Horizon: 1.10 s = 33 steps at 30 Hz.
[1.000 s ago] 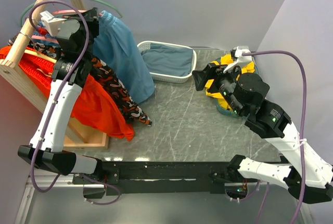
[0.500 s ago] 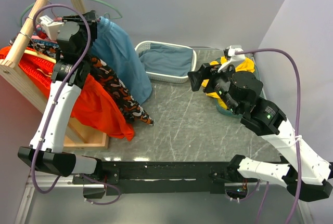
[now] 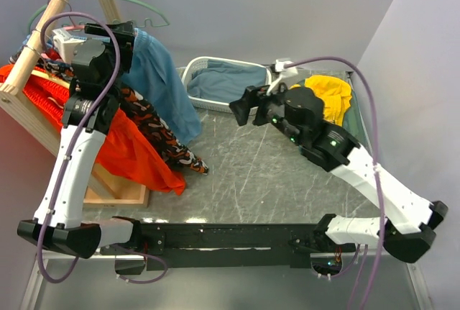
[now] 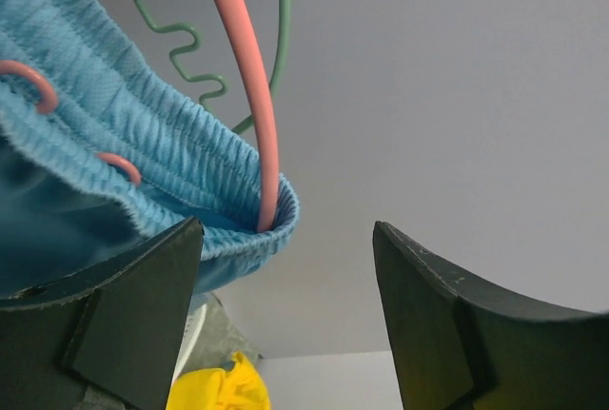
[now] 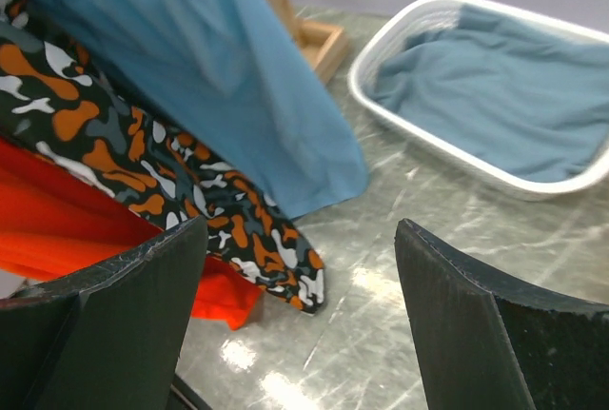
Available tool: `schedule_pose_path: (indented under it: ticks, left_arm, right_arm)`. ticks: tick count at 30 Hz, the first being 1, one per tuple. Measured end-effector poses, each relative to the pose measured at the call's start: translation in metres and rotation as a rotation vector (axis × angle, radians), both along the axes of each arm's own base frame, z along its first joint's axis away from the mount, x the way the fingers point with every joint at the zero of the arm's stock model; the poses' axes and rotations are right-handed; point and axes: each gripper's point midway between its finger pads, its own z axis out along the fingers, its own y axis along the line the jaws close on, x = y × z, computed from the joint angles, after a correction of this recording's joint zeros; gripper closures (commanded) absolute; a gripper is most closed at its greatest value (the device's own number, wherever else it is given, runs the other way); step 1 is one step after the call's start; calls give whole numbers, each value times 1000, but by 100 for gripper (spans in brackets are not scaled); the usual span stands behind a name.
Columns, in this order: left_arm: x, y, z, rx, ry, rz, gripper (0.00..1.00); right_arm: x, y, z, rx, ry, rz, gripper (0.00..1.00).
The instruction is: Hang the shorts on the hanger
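while the shorts (image 4: 143, 144) are hanging by their gathered waistband on the pink hanger (image 4: 249, 96) up at the wooden rack (image 3: 43, 26), the left gripper (image 4: 285, 267) is standing just beside that waistband with its fingers spread wide, gripping nothing. the right gripper (image 5: 300, 277) is hovering over the table (image 3: 273, 173) near the white basket (image 5: 366, 77), its fingers likewise gaping wide and holding nothing.

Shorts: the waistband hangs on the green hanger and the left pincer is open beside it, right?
Wrong hanger. The left wrist view shows the shorts' waistband on the pink hanger, the green hanger behind it. The left pincer is open beside it.
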Motion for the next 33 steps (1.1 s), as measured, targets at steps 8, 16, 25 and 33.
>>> schedule_pose_path:
  ticks: [8,16,25,33]
  left_arm:
    - [-19,-4,-4,94,36,-51,14]
    - [-30,-21,1,240,11,-172,13]
    - [-46,-56,28,382,-93,-382,12]
    - [-57,-101,40,512,-168,-570,9]
  right_arm:
    - [9,30,-19,-12,37,75,14]
    - [7,29,-7,25,4,81,13]
    - [1,21,-4,38,-10,73,13]
    - [-8,3,-5,59,-16,37,13]
